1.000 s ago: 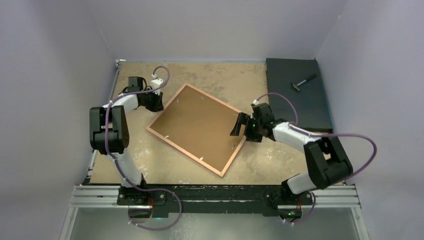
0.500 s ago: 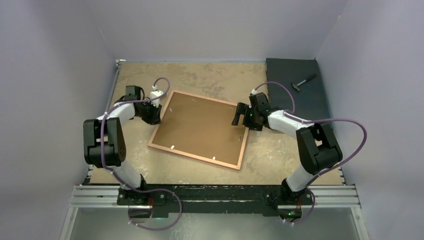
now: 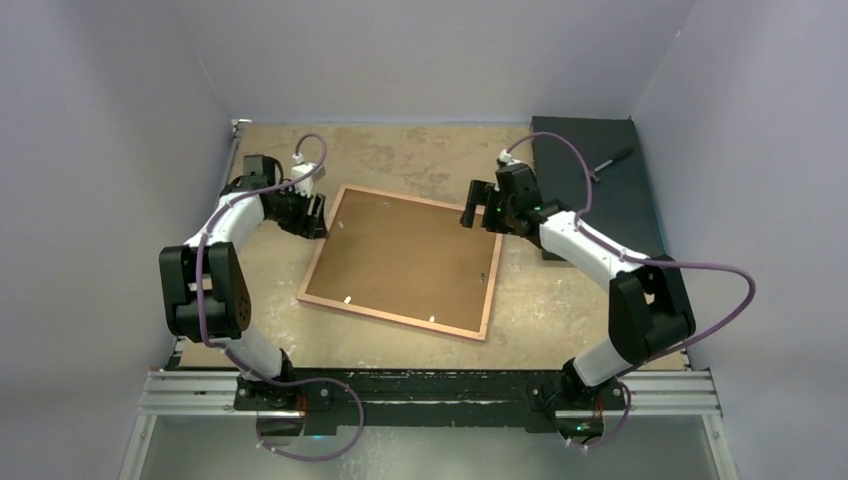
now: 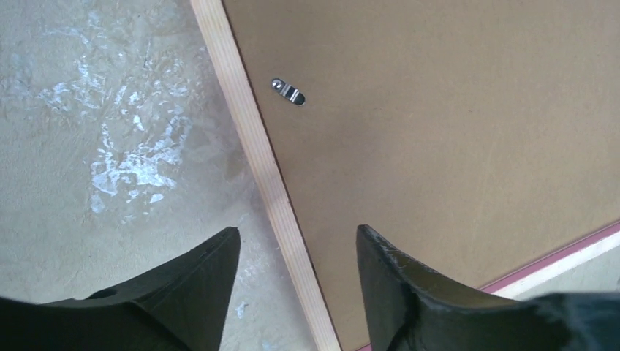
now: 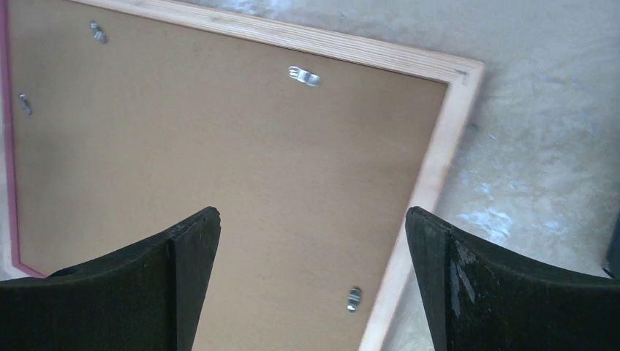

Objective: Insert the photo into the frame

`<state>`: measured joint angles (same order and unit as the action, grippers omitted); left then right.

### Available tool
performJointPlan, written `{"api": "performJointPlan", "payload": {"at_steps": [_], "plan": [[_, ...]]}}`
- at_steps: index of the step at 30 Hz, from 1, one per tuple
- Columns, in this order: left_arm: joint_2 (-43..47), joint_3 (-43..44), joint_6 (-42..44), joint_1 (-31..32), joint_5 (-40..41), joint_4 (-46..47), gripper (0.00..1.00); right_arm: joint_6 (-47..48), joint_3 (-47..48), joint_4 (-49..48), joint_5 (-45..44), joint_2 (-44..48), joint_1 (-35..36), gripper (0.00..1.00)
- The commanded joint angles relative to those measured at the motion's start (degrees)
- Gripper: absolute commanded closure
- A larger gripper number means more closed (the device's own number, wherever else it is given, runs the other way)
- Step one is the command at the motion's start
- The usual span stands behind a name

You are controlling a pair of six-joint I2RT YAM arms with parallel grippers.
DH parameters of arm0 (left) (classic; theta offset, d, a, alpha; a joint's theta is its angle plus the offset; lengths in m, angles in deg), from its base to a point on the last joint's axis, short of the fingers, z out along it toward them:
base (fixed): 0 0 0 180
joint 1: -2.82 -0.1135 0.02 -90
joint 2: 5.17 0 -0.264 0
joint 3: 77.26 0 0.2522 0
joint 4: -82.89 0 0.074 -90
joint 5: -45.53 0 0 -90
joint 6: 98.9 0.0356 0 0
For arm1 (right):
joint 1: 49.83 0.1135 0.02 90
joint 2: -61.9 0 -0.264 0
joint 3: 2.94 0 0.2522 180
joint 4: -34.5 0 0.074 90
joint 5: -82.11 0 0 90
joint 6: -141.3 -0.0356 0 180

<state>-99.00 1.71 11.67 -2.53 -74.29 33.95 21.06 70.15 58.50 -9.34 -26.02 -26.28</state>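
The frame (image 3: 318, 258) lies face down on the table, its pale wood rim around the plain brown backing board (image 3: 405, 255), which is held by small metal clips (image 4: 289, 91). The photo is hidden. My left gripper (image 3: 315, 215) is open and empty, low over the frame's left rim (image 4: 248, 139) near the far-left corner, one finger on each side of it. My right gripper (image 3: 478, 205) is open and empty above the far-right corner, over the board (image 5: 219, 146) and rim (image 5: 431, 168). A pink edge (image 4: 563, 252) shows along one side.
A dark mat (image 3: 600, 200) lies at the back right with a small hammer-like tool (image 3: 612, 160) on it. Lilac walls close in the left, back and right sides. A metal rail (image 3: 430, 395) runs along the near edge.
The frame has turned counter-clockwise in the top view and now lies squarer to the table. My right gripper has moved toward the back, to the far-right corner. The left gripper has shifted slightly.
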Motion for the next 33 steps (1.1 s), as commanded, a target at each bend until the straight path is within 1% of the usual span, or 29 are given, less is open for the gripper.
{"api": "performJointPlan", "payload": {"at_steps": [1, 3, 4, 5, 6, 7, 9, 11, 12, 13, 14, 15, 17, 18, 19, 21, 22, 23, 24, 25, 26, 28, 29, 30, 31, 33], "plan": [[-2.6, 2.0, -4.2, -1.5, 0.4, 2.7, 0.49, 1.6, 7.6, -0.9, -2.7, -2.8, 5.8, 0.01], [-3.6, 3.4, -4.7, -1.9, -0.3, 2.0, 0.60, 1.2, 10.9, -1.2, -2.8, -5.0, 8.5, 0.02], [-3.7, 3.9, -5.0, -2.2, -0.5, 1.7, 0.62, 1.0, 12.5, -1.3, -3.2, -5.8, 9.7, 0.02], [-3.4, 4.4, -5.1, -2.3, -0.5, 1.4, 0.62, 1.1, 14.1, -1.4, -3.7, -6.6, 10.9, 0.01], [-2.1, 4.6, -5.2, -2.5, -0.1, 1.4, 0.59, 1.5, 15.8, -1.7, -3.9, -7.0, 12.1, 0.01], [-0.4, 4.7, -5.3, -2.6, 0.6, 1.8, 0.53, 1.8, 16.1, -3.2, -3.0, -6.6, 12.9, 0.01], [3.1, 4.3, -5.5, -3.3, 3.0, 4.0, 0.46, -2.9, 11.8, -11.4, 2.7, -3.7, 12.2, 0.01], [5.4, 2.3, -8.3, -4.6, 7.8, 8.5, 0.29, -6.8, 5.8, -22.2, 12.6, -1.6, 8.8, 0.01], [5.5, 1.3, -8.6, -5.2, 9.4, 10.1, 0.25, -8.1, 3.7, -27.3, 18.4, -1.8, 7.3, 0.01], [5.2, 1.1, -8.3, -5.8, 9.0, 9.8, 0.21, -9.0, 2.6, -30.6, 23.2, -2.6, 6.6, 0.01], [4.5, 1.4, -7.6, -6.5, 7.8, 8.8, 0.19, -8.2, 4.4, -30.1, 23.2, -4.0, 6.7, 0.01], [4.1, 1.8, -6.4, -6.7, 6.7, 7.3, 0.17, -4.1, 8.3, -23.3, 18.7, -5.7, 8.3, 0.01], [5.7, 0.1, -5.6, -6.5, 7.7, 9.2, 0.14, 1.8, 16.8, -11.7, 4.2, -8.8, 13.9, 0.01], [7.4, -1.6, -5.3, -6.5, 8.5, 11.4, 0.11, 3.0, 18.6, -9.9, -2.2, -9.2, 15.7, 0.01], [8.9, -3.1, -5.0, -6.5, 9.8, 13.1, 0.10, 2.7, 18.7, -9.8, -5.0, -8.7, 16.3, 0.01], [9.3, -4.5, -4.2, -6.5, 10.6, 13.8, 0.09, -3.3, 16.7, -11.8, -5.4, -8.1, 15.2, 0.01], [8.4, -4.3, -3.5, -6.5, 10.0, 12.8, 0.09, -6.6, 16.5, -11.5, -1.1, -8.6, 12.7, 0.01], [7.4, -3.8, -3.0, -6.5, 8.7, 11.3, 0.11, -7.4, 16.3, -12.4, 5.9, -9.5, 10.1, 0.01], [6.6, -3.6, -2.8, -6.4, 6.9, 10.6, 0.18, -7.5, 16.1, -13.8, 12.5, -10.8, 8.1, 0.01], [6.4, -3.8, -3.1, -6.3, 5.3, 10.6, 0.23, -6.6, 16.3, -15.3, 13.0, -11.7, 7.6, 0.01], [6.6, -4.3, -3.7, -5.8, 4.3, 11.2, 0.28, -5.8, 17.1, -15.8, 11.0, -12.3, 9.0, 0.01], [7.1, -5.5, -4.7, -4.8, 3.3, 12.3, 0.35, -2.3, 22.2, -11.3, 5.5, -14.9, 13.4, 0.01], [7.0, -6.0, -5.1, -4.4, 2.5, 12.9, 0.39, -1.4, 24.5, -9.7, 4.4, -16.5, 15.5, 0.01], [6.5, -6.4, -5.4, -4.3, 1.7, 13.3, 0.46, -1.0, 26.2, -8.9, 4.3, -18.1, 16.8, 0.02], [5.7, -6.6, -5.5, -4.2, 0.7, 13.6, 0.51, -1.1, 27.2, -9.5, 5.3, -19.4, 17.8, 0.04], [3.0, -6.6, -5.4, -4.1, -1.1, 13.1, 0.58, -1.6, 28.0, -11.4, 7.9, -22.2, 18.5, 0.11]]}}
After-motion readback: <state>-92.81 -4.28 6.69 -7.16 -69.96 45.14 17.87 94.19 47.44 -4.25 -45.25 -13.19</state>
